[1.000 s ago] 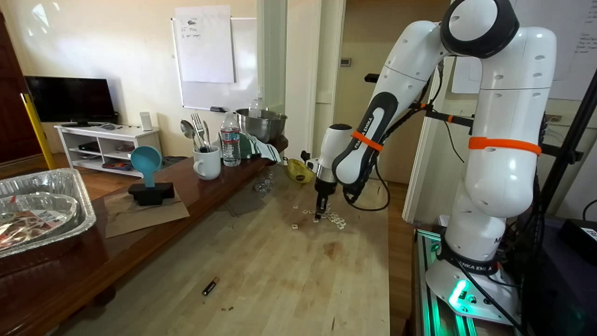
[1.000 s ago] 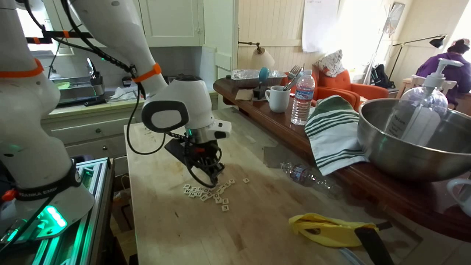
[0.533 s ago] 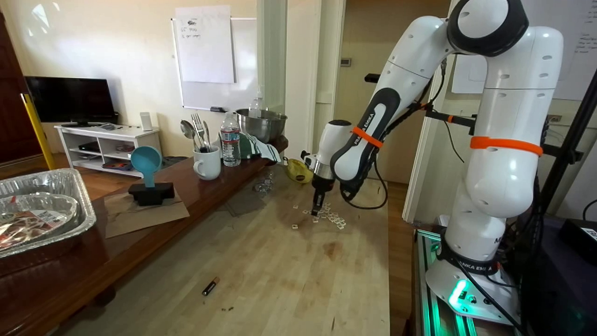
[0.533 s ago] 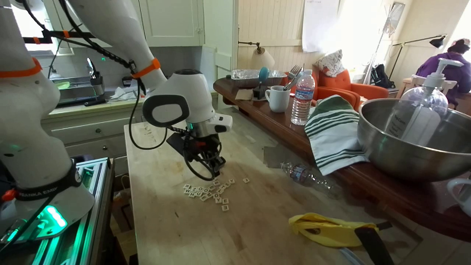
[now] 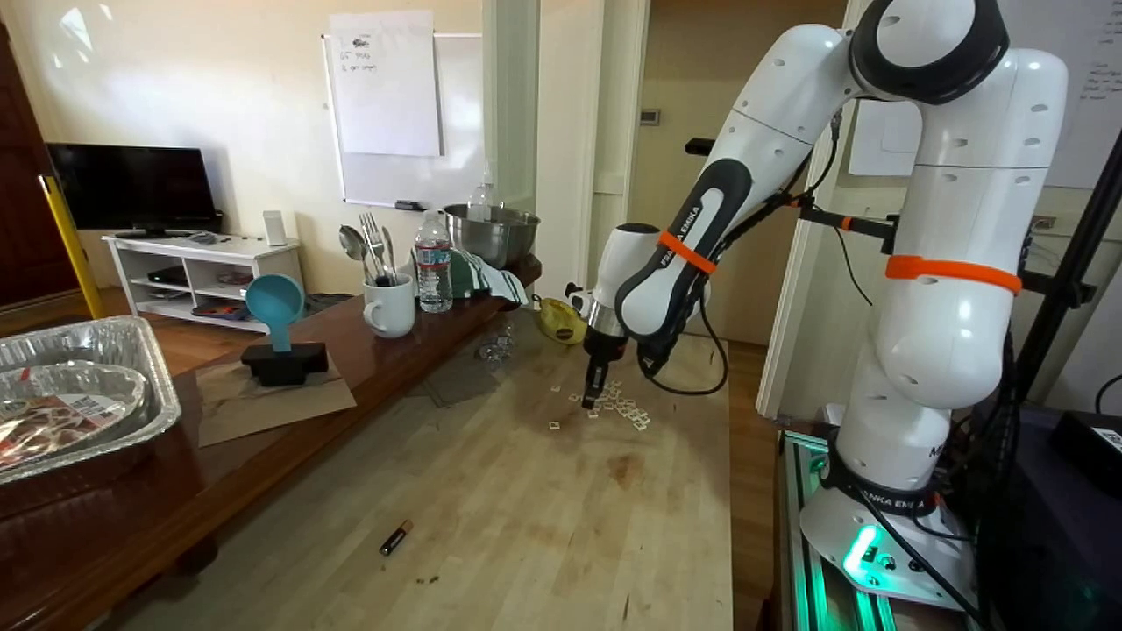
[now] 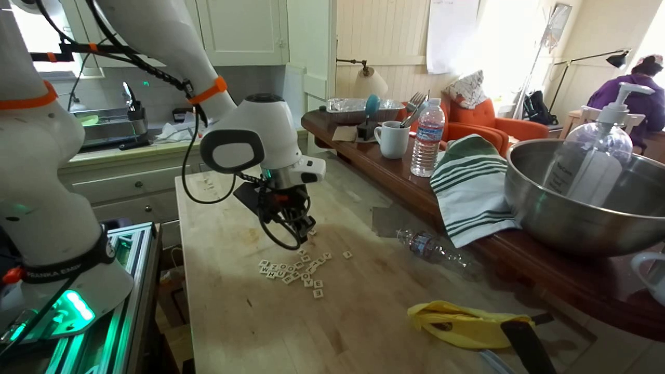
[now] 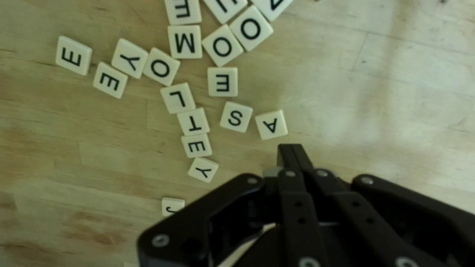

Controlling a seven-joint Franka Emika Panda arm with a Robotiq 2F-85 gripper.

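Observation:
My gripper (image 7: 291, 147) is shut, its two black fingertips pressed together with nothing between them. In both exterior views the gripper (image 5: 589, 403) hangs low over the wooden table, tilted a little. Cream letter tiles (image 6: 291, 272) lie scattered beneath and beside it. In the wrist view the A tile (image 7: 271, 125) is nearest the fingertips, with the S tile (image 7: 236, 117) and an E tile (image 7: 222, 82) beyond it. A slanting line of L, T, E and Y (image 7: 203, 170) runs to the left. The J tile (image 7: 173, 206) is partly hidden by the gripper.
A battery (image 5: 396, 537) lies on the table (image 5: 526, 508). A yellow bag (image 6: 470, 324) and a clear bottle on its side (image 6: 428, 248) rest on the table beside the raised dark ledge. That ledge carries a mug of cutlery (image 5: 389, 305), a water bottle (image 5: 433, 267) and a steel bowl (image 6: 582, 213).
The gripper has risen from the tiles and shifted slightly away from them, uncovering tiles near its tips in an exterior view. It stays shut; the visible tiles appear unmoved.

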